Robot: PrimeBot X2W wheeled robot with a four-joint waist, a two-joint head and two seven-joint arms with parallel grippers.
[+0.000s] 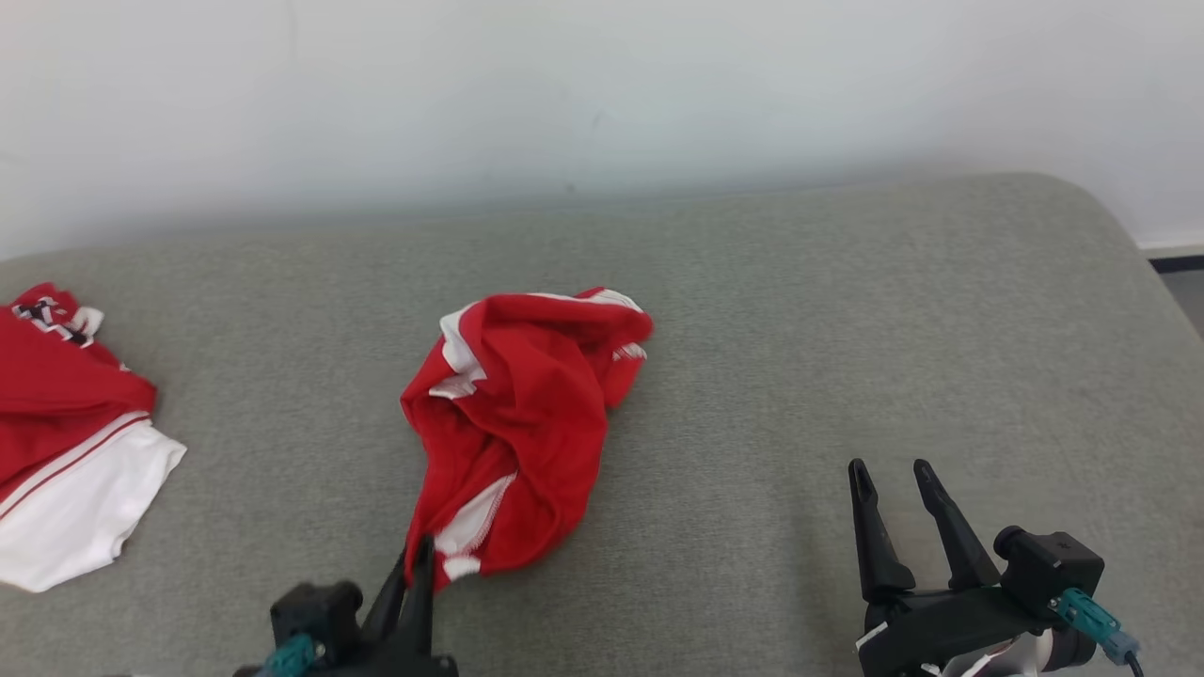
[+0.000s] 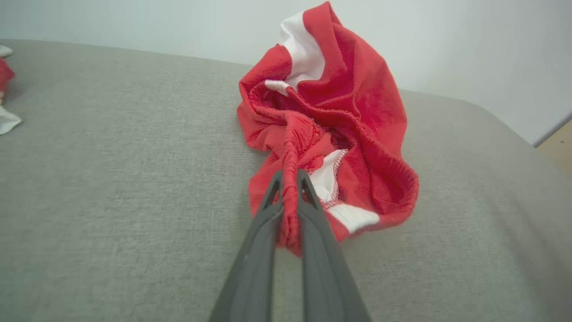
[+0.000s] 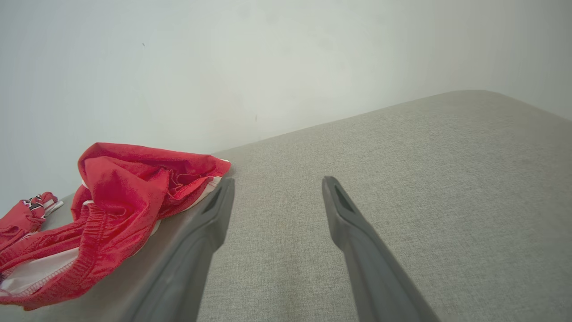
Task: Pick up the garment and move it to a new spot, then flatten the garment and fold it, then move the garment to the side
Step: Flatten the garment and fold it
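Observation:
A crumpled red garment (image 1: 527, 395) with white trim lies in a heap on the grey padded surface (image 1: 800, 310), near its middle. My left gripper (image 1: 420, 557) is shut on the garment's near edge; in the left wrist view a bunched red hem (image 2: 290, 201) is pinched between the two dark fingers, with the rest of the garment (image 2: 339, 107) piled beyond. My right gripper (image 1: 896, 472) stands open to the right of the garment, nothing between its fingers. In the right wrist view the gripper (image 3: 276, 184) points over bare surface with the garment (image 3: 116, 197) at the left.
A second red and white garment (image 1: 66, 442) lies at the surface's far left edge. A pale wall (image 1: 602, 94) rises behind the surface. The surface's rounded right corner (image 1: 1119, 226) drops off to a strip of floor.

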